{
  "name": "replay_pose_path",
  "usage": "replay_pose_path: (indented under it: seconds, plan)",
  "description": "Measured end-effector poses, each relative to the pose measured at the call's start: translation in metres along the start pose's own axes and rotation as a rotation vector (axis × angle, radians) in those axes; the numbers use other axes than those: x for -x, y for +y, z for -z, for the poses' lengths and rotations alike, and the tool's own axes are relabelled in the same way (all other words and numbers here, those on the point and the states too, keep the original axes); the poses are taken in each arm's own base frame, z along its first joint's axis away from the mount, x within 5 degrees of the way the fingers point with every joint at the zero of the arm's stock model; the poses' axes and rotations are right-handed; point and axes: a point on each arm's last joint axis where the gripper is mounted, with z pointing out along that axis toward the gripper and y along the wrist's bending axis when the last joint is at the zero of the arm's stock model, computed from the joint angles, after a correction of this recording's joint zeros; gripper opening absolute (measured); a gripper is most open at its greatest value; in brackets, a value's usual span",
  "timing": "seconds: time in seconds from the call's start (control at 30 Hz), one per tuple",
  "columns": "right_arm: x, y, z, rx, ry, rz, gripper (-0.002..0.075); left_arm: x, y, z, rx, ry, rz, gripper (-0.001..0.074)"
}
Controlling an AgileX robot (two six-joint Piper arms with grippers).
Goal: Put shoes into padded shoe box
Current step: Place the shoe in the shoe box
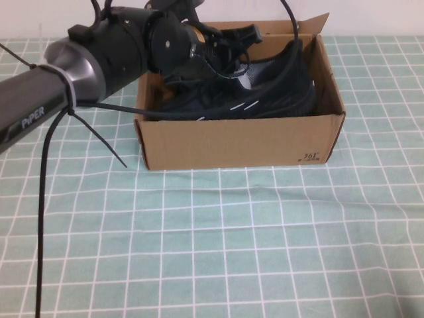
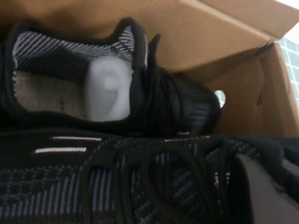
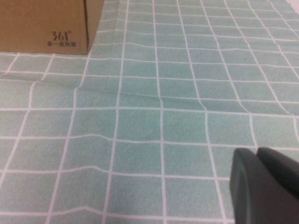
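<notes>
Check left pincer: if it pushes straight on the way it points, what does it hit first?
Probably the shoe in the box, behind the held one filling its wrist view's foreground; the box wall lies beyond. Left pincer is over the box; right pincer is parked above the tablecloth.

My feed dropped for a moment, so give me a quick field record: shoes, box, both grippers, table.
shoes: one black sneaker lies inside the box, the other, nearer one hangs from the left gripper over it; white paper stuffing shows in the far one
shoe box: brown cardboard, flaps up, black print at its lower right corner
left gripper: reaching over the box with the near shoe; grip hidden
right gripper: low over bare cloth, apart from the box
table: green checked cloth
</notes>
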Motion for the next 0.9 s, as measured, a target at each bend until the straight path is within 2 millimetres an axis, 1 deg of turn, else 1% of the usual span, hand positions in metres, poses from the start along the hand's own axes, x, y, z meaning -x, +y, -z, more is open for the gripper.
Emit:
replay_pose_path:
  seconds: [0.2,0.5,0.63,0.7,0.77,0.8,0.9]
  plan:
    - [0.000,0.000,0.000,0.000,0.000,0.000,-0.0008,-0.003,0.003,-0.002,0.023,0.030,-0.005,0.0000]
    - [0.000,0.000,0.000,0.000,0.000,0.000,-0.0008,-0.026,0.022,-0.027,0.114,0.166,-0.003,0.0000]
    - [0.000,0.000,0.000,0.000,0.000,0.000,-0.0008,-0.027,0.022,-0.028,0.113,0.176,-0.049,0.0000]
    - [0.000,0.000,0.000,0.000,0.000,0.000,-0.0008,-0.027,0.022,-0.028,0.112,0.177,-0.066,0.0013]
    - [0.000,0.000,0.000,0.000,0.000,0.000,-0.0008,-0.027,0.022,-0.028,0.106,0.182,-0.056,0.0058]
    - [0.000,0.000,0.000,0.000,0.000,0.000,-0.0008,-0.027,0.021,-0.028,0.103,0.185,-0.050,0.0102]
    - [0.000,0.000,0.000,0.000,0.000,0.000,-0.0008,-0.027,0.022,-0.027,0.101,0.191,-0.050,0.0286]
